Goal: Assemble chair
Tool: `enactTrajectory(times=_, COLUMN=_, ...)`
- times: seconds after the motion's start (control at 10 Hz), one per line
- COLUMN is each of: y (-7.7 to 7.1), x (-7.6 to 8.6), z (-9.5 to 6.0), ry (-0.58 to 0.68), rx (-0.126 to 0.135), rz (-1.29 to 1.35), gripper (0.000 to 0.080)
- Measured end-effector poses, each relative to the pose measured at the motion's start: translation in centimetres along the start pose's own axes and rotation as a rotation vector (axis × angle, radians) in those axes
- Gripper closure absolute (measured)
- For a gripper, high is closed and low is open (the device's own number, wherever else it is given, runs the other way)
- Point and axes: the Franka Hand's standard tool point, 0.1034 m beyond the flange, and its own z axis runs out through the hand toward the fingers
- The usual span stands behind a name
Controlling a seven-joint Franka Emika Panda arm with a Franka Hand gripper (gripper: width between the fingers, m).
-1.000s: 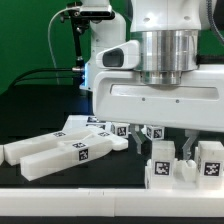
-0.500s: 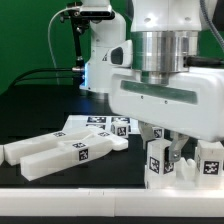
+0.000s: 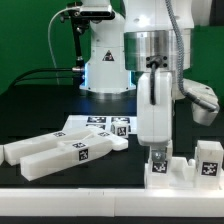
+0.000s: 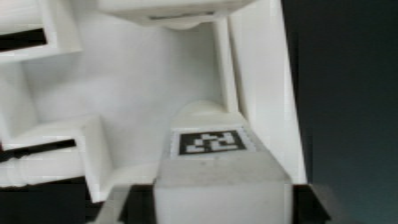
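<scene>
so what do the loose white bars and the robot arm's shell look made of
Loose bars: probably matte white plastic; dull, even surfaces with no glare. Arm shell: smoother, glossier white plastic, apparently; soft highlights show.

Bars (image 3: 60,150) on the exterior view's left: matte white, each with square black-and-white tags. Block (image 3: 180,172) below the arm (image 3: 150,15): I log the same white, same tags. Arm: glossy white, with a grey metallic band (image 3: 155,50). Table (image 3: 40,110) black, backdrop (image 3: 30,40) green. Marker board (image 3: 100,124): white, black-patterned tags. Wrist view: I see one black-and-white tag (image 4: 214,141) on a white piece (image 4: 160,90).
</scene>
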Motion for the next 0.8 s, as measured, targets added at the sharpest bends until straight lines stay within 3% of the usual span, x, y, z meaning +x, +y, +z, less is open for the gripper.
enactTrajectory(times=0.3, y=0.3, x=0.3, z=0.0, ry=0.024, rx=-0.007, rz=0.053, gripper=0.0511)
enactTrajectory(times=0.4, y=0.3, x=0.3, z=0.0, ry=0.024, rx=-0.007, rz=0.051, gripper=0.0334)
enactTrajectory(times=0.5, y=0.2, x=-0.2, z=-0.4, ry=0.022, rx=-0.002, rz=0.023, gripper=0.0216)
enactTrajectory(times=0.8, y=0.3, x=-1.6, z=-2.2, ry=0.004, rx=0.015, rz=-0.029, gripper=0.0153)
